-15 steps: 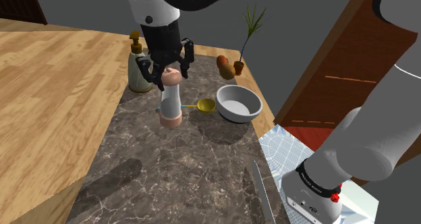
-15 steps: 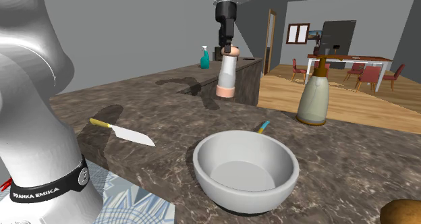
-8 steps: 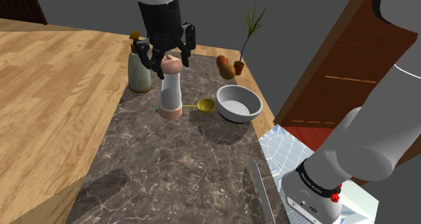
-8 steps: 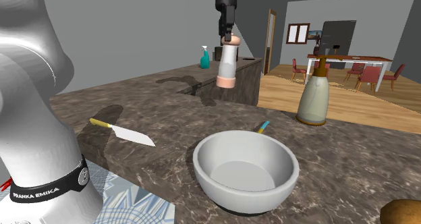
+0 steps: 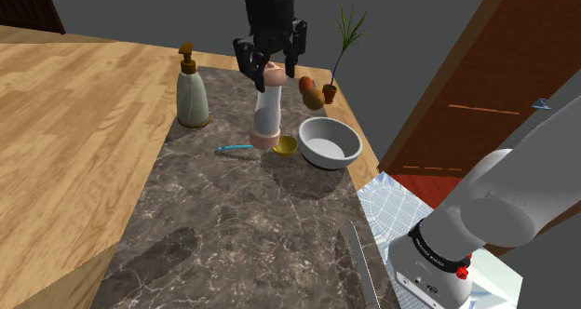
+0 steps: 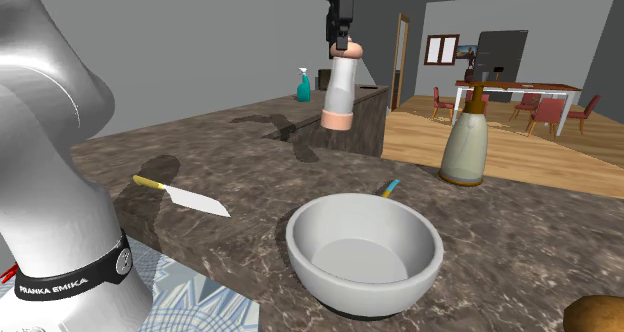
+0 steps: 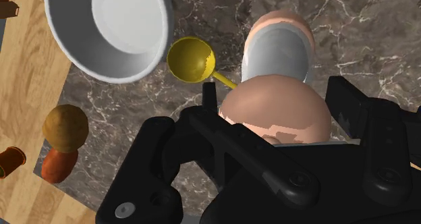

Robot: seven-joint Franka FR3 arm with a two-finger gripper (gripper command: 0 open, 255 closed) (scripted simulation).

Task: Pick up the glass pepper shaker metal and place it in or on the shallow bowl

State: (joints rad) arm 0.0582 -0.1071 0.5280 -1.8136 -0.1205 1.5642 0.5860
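One shaker clasped at its pink cap by gripper; held upright, clear of marble counter; near yellow spoon; beside grey bowl, not over it.

Soap dispenser, yellow spoon, knife on marble counter
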